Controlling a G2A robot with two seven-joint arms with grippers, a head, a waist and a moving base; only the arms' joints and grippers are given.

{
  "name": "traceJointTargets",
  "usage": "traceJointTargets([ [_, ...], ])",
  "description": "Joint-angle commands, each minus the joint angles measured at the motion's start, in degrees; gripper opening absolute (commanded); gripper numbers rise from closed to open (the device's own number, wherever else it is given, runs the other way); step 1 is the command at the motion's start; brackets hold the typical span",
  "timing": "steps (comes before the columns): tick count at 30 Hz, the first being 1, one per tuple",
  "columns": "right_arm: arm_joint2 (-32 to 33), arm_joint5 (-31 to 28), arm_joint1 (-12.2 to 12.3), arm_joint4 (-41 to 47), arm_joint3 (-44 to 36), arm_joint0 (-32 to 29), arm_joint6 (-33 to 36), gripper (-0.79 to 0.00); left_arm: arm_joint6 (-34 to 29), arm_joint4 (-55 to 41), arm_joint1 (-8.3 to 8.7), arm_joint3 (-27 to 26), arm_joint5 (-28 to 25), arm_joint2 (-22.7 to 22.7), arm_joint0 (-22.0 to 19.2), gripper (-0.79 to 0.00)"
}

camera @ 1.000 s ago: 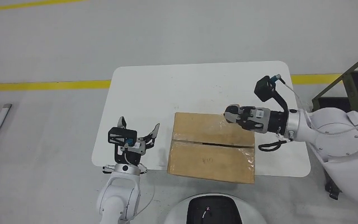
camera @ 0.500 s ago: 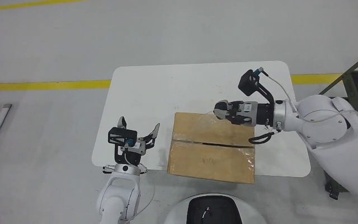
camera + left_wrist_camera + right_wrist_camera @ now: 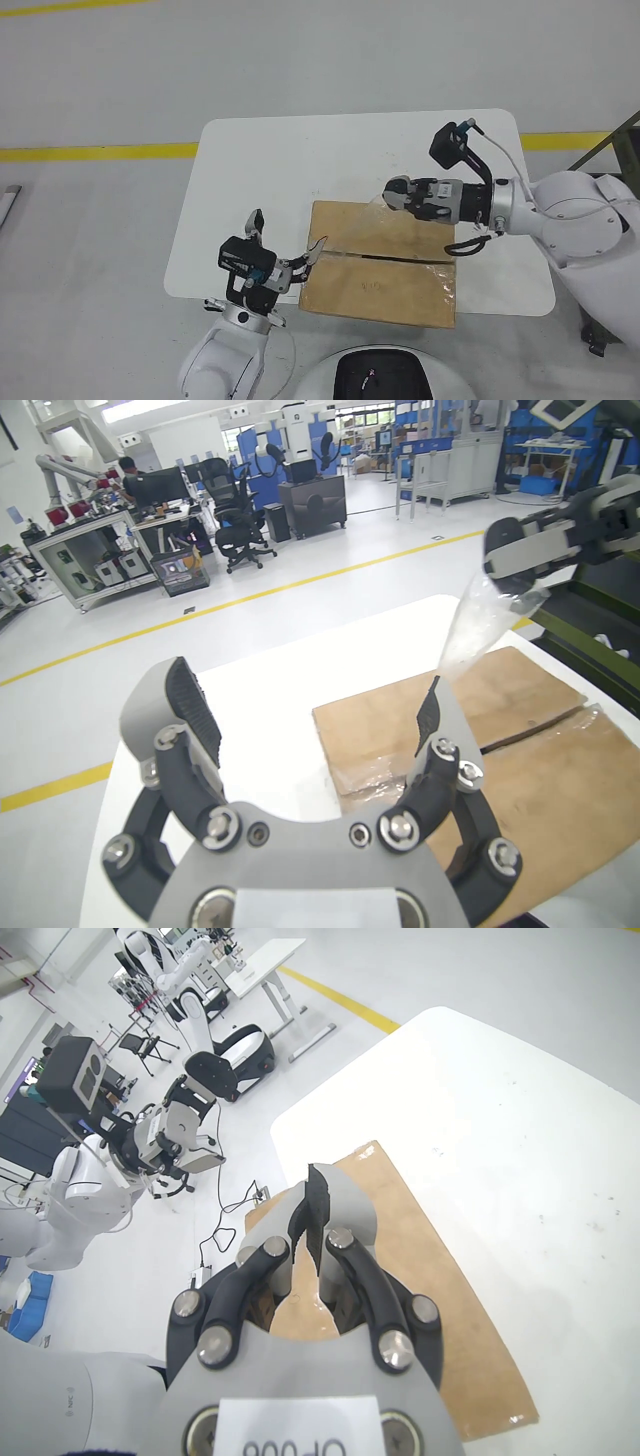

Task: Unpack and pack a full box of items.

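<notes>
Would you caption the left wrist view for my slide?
Open left hand by cardboard box; right hand grips lifted clear tape.

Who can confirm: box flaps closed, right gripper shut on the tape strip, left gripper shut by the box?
Wrong on the left gripper: it is open, jaws spread, per the left wrist view. The rest holds: box closed, right gripper shut on the tape strip.

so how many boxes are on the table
1. The box lies closed on the near right part of the table; the right gripper holds tape at its far edge, the left gripper by its left end. None looks hidden.
</notes>
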Motion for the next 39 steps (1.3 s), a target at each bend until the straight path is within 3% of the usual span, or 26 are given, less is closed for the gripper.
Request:
traceJointTargets([
  [1, 0.1, 0.7, 0.1, -0.4, -0.4, -0.3, 0.2, -0.785, 0.1, 0.2, 0.01, -0.1, -0.3, 0.3, 0.1, 0.000],
  [11, 0.7, 1.9, 0.2, -0.4, -2.0, -1.9, -0.1, -0.785, 0.1, 0.1, 0.00, 0.0, -0.2, 0.3, 0.1, 0.000],
  [20, 0.2, 3.3, 0.2, -0.7, -1.9, -1.0, 1.1, -0.785, -3.0, -4.4, -0.23, 1.4, -3.0, 5.1, 0.2, 0.000],
  [32, -0.6, 5.1, 0.1, -0.4, -2.3, 0.3, 1.7, -0.785, -10.4, -7.7, -0.45, 4.5, -6.1, 10.0, -2.8, 0.000],
  [39, -0.9, 5.4, 0.0, -0.2, -3.2, 0.0, 1.8, -0.785, -13.1, -6.0, -0.77, 7.3, -4.5, 12.3, -5.9, 0.000],
])
